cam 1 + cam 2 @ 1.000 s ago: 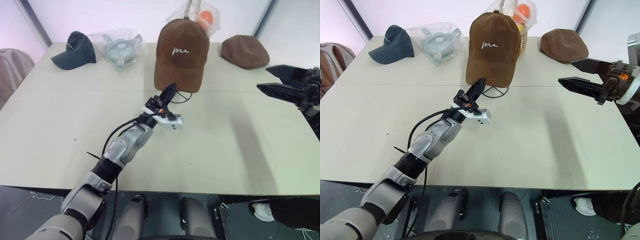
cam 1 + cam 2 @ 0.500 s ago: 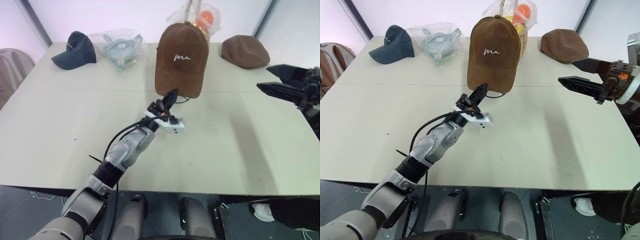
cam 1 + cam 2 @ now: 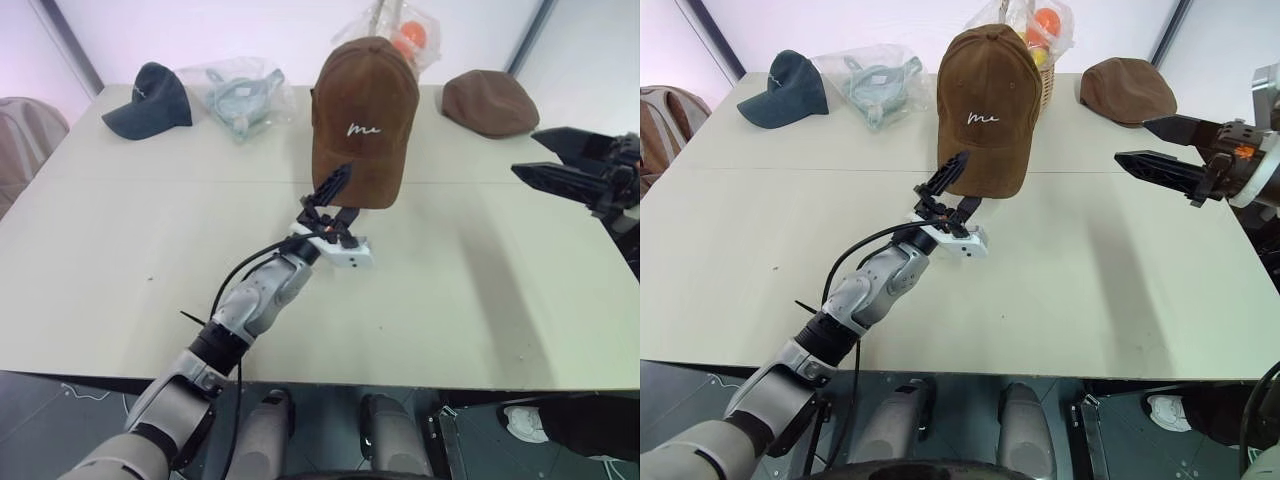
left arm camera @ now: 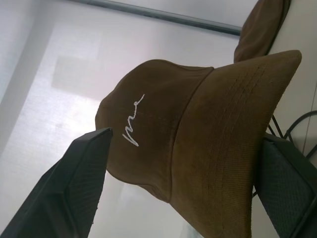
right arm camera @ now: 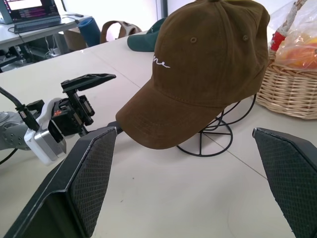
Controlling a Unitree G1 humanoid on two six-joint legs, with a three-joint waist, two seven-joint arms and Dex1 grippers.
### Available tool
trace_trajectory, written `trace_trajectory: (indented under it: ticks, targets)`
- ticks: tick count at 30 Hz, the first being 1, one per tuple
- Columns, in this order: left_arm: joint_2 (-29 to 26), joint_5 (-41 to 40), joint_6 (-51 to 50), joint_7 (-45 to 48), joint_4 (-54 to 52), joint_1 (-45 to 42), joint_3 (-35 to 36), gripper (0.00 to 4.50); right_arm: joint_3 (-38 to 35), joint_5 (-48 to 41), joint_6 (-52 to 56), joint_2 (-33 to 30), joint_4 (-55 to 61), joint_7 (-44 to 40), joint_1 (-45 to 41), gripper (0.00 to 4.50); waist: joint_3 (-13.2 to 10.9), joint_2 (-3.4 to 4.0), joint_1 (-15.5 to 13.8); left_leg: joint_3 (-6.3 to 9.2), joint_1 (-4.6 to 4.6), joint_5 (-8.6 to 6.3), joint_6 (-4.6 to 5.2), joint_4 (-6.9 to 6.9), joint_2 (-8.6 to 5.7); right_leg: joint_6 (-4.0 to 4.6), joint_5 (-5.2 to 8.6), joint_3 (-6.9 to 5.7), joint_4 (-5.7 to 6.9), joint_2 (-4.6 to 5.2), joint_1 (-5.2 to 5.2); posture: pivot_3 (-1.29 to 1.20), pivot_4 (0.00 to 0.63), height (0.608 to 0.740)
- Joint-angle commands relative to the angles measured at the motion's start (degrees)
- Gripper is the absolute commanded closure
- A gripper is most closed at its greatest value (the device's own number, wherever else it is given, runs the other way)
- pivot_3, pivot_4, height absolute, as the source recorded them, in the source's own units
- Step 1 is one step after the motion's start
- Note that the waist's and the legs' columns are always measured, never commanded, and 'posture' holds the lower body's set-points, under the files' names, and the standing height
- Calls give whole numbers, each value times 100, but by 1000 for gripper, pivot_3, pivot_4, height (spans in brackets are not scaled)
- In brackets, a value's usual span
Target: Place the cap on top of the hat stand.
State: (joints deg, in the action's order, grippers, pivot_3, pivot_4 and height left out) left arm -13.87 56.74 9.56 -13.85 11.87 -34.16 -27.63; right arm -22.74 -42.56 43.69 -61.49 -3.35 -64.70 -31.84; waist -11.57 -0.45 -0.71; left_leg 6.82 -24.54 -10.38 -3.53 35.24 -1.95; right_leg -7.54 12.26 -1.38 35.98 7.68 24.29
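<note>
The brown corduroy cap with white script sits over the hat stand, brim toward me and tilted down. The stand's black wire stem and round base show under the cap. My left gripper is open just below the brim's front edge. In the left wrist view the brim lies between the spread fingers without being pinched. My right gripper hovers open above the table well to the right of the cap, holding nothing.
Along the table's far edge lie a navy cap, a clear plastic bag, a wicker basket of fruit behind the stand, and a brown flat cap.
My left gripper's fingers have opened off the cap's brim. The cap stays on the stand, and both arms have kept their places.
</note>
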Motion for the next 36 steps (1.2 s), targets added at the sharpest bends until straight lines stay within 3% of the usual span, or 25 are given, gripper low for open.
trace_trajectory:
  ticks: [1,12,21,24,27,32,36]
  targets:
    - [-85,-100,165,-102,-240,33,45,89,-93,-105,-4,8,206,38,-75,0,0,0,0,0,0,0,0,0,0,-1,-1,0,0,0,0,0,150,740]
    - [-885,-929,480,679,-1611,1367,609,89,-100,-131,41,46,289,84,40,0,1,2,0,0,1,0,0,-1,1,11,4,1,0,0,1,0,150,740]
    - [-1069,-1051,489,861,-2190,1675,988,89,45,-94,-12,186,222,117,-84,0,2,3,0,0,2,0,0,1,1,18,3,2,-1,0,-4,0,150,740]
    - [-900,-1595,208,1008,-2514,1733,1446,89,39,-106,-14,170,228,117,-76,0,2,3,6,0,1,0,0,-1,1,18,3,2,-3,0,-3,0,150,740]
    - [-452,-2643,-907,1379,-2915,1610,2442,89,9,-103,-8,109,168,79,-84,0,2,3,3,0,1,0,0,-1,2,17,3,2,-4,0,-3,0,150,740]
    - [-603,-3376,-1815,1792,-3144,1195,3509,89,11,-58,-57,103,58,39,-89,0,1,2,14,0,6,0,0,0,5,17,3,-1,0,-4,-4,0,150,740]
    - [-482,-4363,-3255,1964,-3124,905,4611,89,22,18,-165,139,-208,3,-65,0,0,0,15,-1,3,0,0,1,4,17,3,0,-7,-3,-8,0,150,740]
